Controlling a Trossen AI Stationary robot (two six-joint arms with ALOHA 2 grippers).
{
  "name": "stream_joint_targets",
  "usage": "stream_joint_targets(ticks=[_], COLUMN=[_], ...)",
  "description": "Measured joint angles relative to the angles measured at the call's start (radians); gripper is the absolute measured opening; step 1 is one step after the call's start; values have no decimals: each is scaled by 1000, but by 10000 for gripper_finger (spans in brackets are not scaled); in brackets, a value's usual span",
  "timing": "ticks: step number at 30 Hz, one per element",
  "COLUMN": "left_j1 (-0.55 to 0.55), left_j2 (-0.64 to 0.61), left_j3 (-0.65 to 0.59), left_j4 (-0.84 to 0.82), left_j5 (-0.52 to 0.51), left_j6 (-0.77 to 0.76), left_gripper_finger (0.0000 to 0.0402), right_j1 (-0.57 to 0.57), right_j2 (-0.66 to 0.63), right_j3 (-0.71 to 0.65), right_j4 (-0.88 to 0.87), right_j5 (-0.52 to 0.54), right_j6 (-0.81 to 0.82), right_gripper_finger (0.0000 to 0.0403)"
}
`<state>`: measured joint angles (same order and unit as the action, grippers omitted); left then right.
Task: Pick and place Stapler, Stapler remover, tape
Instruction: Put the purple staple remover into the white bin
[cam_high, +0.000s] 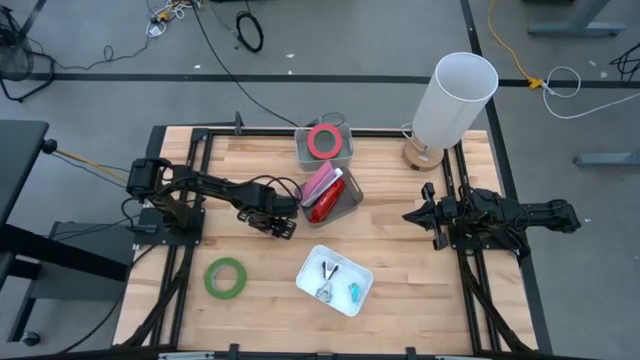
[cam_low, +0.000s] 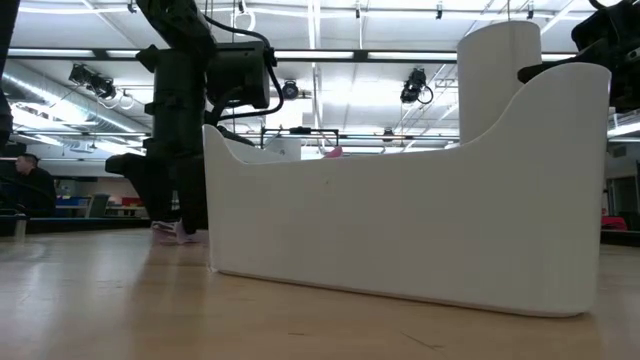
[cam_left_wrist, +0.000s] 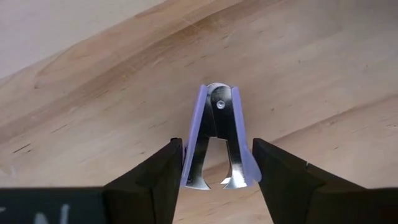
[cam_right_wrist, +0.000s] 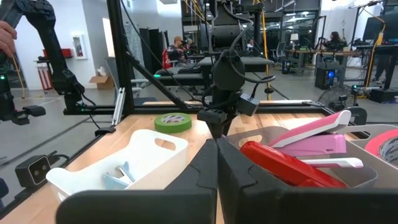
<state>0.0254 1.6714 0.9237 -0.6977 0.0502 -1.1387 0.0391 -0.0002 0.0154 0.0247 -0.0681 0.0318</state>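
2 end effectors, 1 at work.

Left end effector (cam_high: 283, 222): low over the pale wooden desk (cam_high: 400, 240), near its middle, just beside the grey bin. Its dark fingers (cam_left_wrist: 146, 183) stand on either side of a lilac-handled steel staple remover (cam_left_wrist: 219, 140) and are not yet closed against its plastic flanks; the remover lies close over the bare wood, and contact with the desk cannot be told.

Right end effector (cam_high: 420, 216): waits at the desk's right side, fingers together, holding nothing.

Grey rectangular bin (cam_high: 355, 197), mid-desk: holds 1 red stapler (cam_high: 324, 205) and 1 pink stapler (cam_high: 319, 181).

Second grey bin (cam_high: 300, 150), at the far edge: holds 1 red-pink ring-shaped tape roll (cam_high: 323, 140).

White plastic tray (cam_high: 313, 262), near edge: holds 3 small staple removers, 1 black, 1 grey and 1 teal (cam_high: 353, 292).

Green ring-shaped tape roll (cam_high: 226, 277): flat on the desk, near-left, well apart from every container.

Step in hand, as judged: picking the lilac staple remover. Next move calls for closing the fingers, a lift clear of the wood, then carriage over the white tray with its kin, and release above the rim. Green roll not yet sorted.
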Motion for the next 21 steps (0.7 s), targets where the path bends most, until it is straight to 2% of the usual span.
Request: stream_joint_targets(ticks=[10,21], left_j1=[0,0], left_j2=[0,0], left_j3=[0,0], left_j4=[0,0], left_j5=[0,0], left_j6=[11,9], left_gripper_finger=[177,177], right_j1=[0,0], right_j2=[0,0], right_j3=[0,0], right_j4=[0,0], right_j5=[0,0], right_j6=[0,0], right_gripper_finger=[2,2])
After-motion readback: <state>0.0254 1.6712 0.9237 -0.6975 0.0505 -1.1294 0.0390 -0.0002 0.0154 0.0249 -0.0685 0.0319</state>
